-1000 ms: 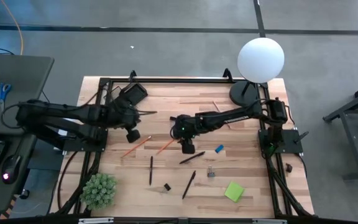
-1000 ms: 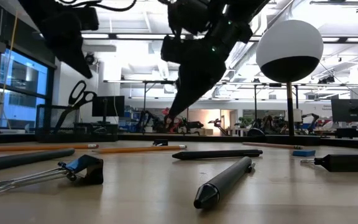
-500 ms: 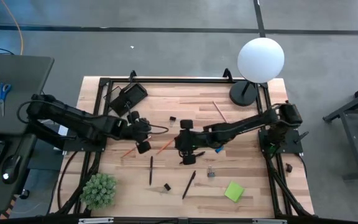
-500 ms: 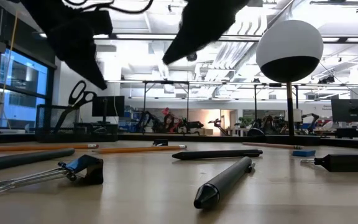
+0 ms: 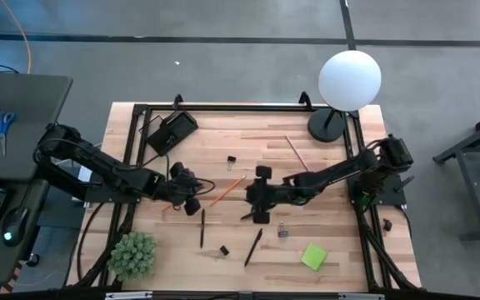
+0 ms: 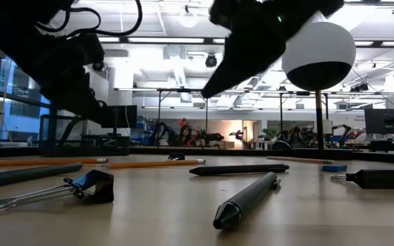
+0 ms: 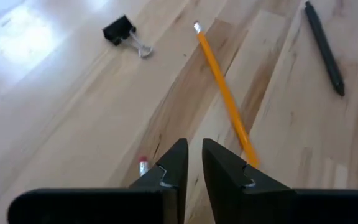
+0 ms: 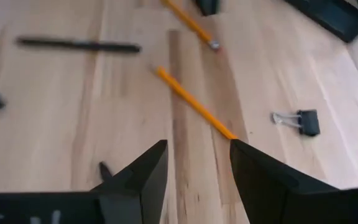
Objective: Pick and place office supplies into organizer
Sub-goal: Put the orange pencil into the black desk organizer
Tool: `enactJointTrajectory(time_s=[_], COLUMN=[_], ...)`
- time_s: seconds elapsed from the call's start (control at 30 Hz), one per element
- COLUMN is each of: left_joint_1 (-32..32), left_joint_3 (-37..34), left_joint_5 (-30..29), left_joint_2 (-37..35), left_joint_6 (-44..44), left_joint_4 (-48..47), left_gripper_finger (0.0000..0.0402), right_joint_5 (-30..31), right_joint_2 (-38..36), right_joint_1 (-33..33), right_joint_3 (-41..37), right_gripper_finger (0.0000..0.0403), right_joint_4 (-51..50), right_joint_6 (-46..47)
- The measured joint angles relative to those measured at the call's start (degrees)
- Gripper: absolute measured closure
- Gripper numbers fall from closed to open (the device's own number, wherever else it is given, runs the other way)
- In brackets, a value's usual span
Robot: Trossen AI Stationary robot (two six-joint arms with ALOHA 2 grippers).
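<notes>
The black organizer (image 5: 172, 129) lies at the table's far left. My left gripper (image 5: 187, 200) hangs low over an orange pencil (image 5: 173, 202) left of centre, its fingers nearly together with nothing between them (image 7: 194, 155). My right gripper (image 5: 259, 197) is open at mid-table, above one end of a black pen (image 5: 255, 213). A second orange pencil (image 5: 227, 189) lies flat between the two grippers (image 7: 222, 93) (image 8: 194, 102). Two more pens (image 5: 202, 227) (image 5: 252, 247), binder clips (image 5: 232, 158) (image 5: 282, 231) (image 5: 223, 250), a wooden pencil (image 5: 294, 150) and the green sticky pad (image 5: 313, 256) lie flat. The blue eraser (image 6: 334, 167) shows only in the low view.
The lamp's round base (image 5: 327, 125) stands at the far right corner with its white globe (image 5: 350, 79) above. A green potted plant (image 5: 132, 254) sits at the near left corner. Black frame rails (image 5: 361, 208) run along the table's sides.
My left gripper has travelled from beside the organizer toward the near edge and the middle, coming down low over the left orange pencil. My right gripper has shifted toward the near edge and slightly right, above the pen. No item has been moved.
</notes>
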Motion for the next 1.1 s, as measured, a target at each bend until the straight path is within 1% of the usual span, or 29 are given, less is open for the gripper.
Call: enactJointTrajectory(time_s=[0.17,0.23,0.3,0.43,0.53,0.63,0.7,0.87,0.97,1.1], left_joint_1=[0.15,0.15,0.13,0.13,0.13,0.13,0.13,0.13,-0.25,-2.94], left_joint_3=[0.0,-0.45,-1.79,-4.66,-6.01,-7.18,-8.02,-10.48,-12.4,-13.2], left_joint_5=[-0.93,-1.44,-1.46,-1.79,-2.86,-2.99,-3.01,-3.59,-3.57,-4.26], left_joint_2=[0.02,0.04,0.04,0.04,0.04,0.04,0.23,0.44,0.46,0.46], left_joint_6=[-1.22,-3.84,-6.21,-8.1,-8.02,-6.33,-5.07,-5.46,-6.68,-6.84], left_joint_4=[-6.23,-7.09,-5.52,-1.23,1.52,4.65,6.8,9.76,12.28,14.87], left_gripper_finger=[0.0376,0.0366,0.0346,0.0293,0.0258,0.0233,0.0223,0.0224,0.0236,0.0257], right_joint_5=[0.52,0.58,1.24,2.49,2.64,2.67,2.75,2.68,2.68,2.67], right_joint_2=[-3.64,-4.65,-5.78,-7.45,-7.77,-7.77,-7.79,-7.79,-7.79,-7.79], right_joint_1=[0.9,1.56,2.12,2.39,2.37,2.37,2.37,2.39,2.39,2.39], right_joint_3=[-11.84,-15.04,-17.62,-20.11,-20.09,-20.14,-20.14,-20.14,-20.14,-20.14], right_gripper_finger=[0.0238,0.0238,0.0238,0.0238,0.0238,0.0238,0.0238,0.0238,0.0238,0.0238], right_joint_4=[14.74,19.76,23.23,25.76,26.36,26.49,26.49,26.42,26.42,26.41], right_joint_6=[4.16,4.34,4.08,2.38,0.79,-0.03,-0.13,0.02,0.05,0.03])
